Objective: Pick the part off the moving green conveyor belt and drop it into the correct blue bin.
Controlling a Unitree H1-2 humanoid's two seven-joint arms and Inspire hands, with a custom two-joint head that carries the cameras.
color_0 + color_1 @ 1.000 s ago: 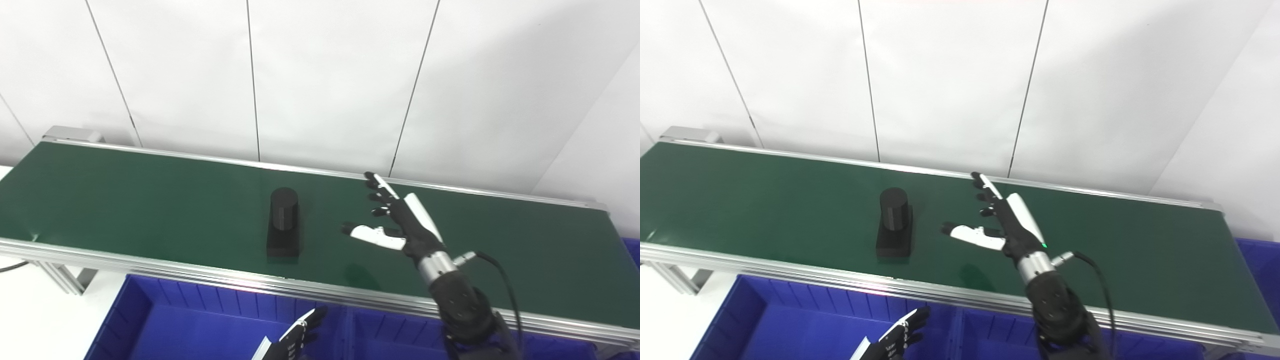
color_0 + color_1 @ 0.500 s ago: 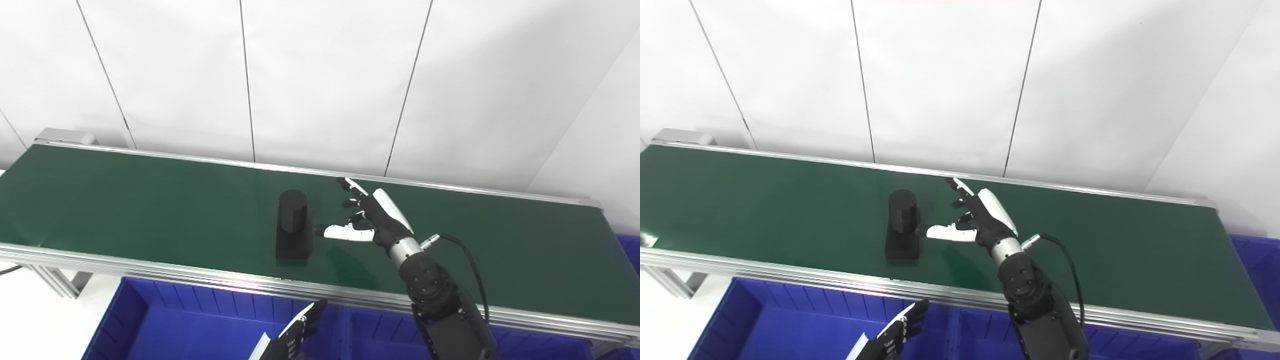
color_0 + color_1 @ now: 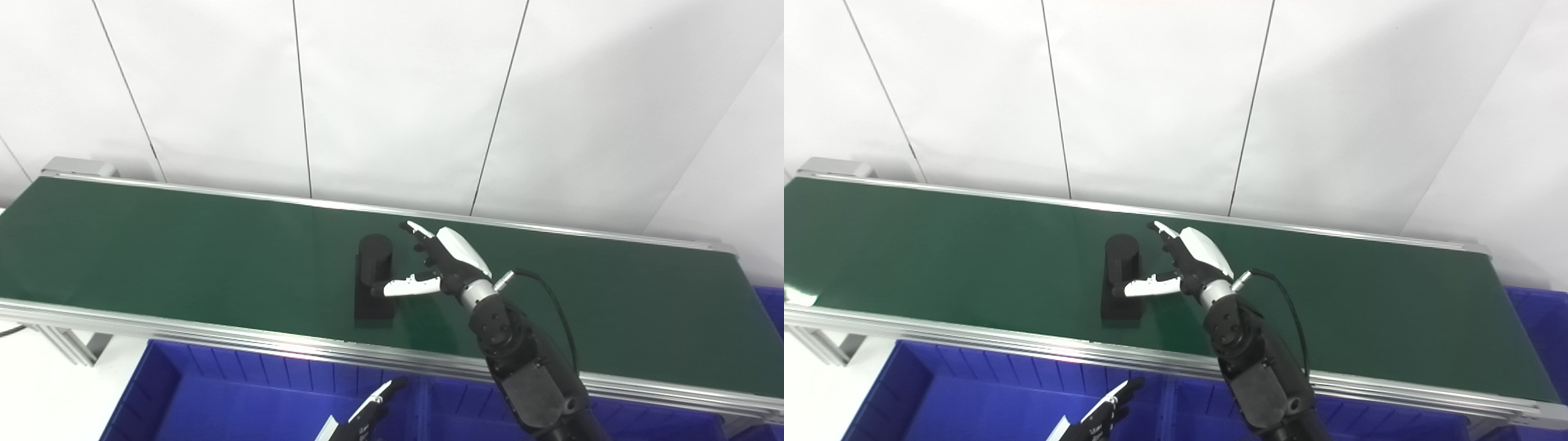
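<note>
I have the black part (image 3: 373,278), a cylinder standing upright on a flat block, sitting about mid-length on the green conveyor belt (image 3: 184,257), nearer the front rail than the back one. My right hand (image 3: 444,263) is just to the right of it, fingers spread and reaching toward the cylinder, with the thumb (image 3: 404,286) lying across the front of the part at the base of the cylinder; from here I cannot tell whether the thumb is touching it, and the hand holds nothing. On the left of the part the belt runs bare to its far end, and on the right, past my forearm, it is bare to the other end as well, so I see open surface on both sides. The aluminium front rail (image 3: 202,334) borders the belt on my side and the back rail (image 3: 245,195) runs along the white panelled wall (image 3: 392,92). Below the front rail sit the blue bins (image 3: 245,398): the left one shows a bare floor where I can see it, a divider wall separates it from the next, and a corner of another blue bin (image 3: 1534,315) shows past the belt's right end. My left hand (image 3: 361,419) hangs low over the bins at the bottom edge, fingers straight and mostly out of view.
</note>
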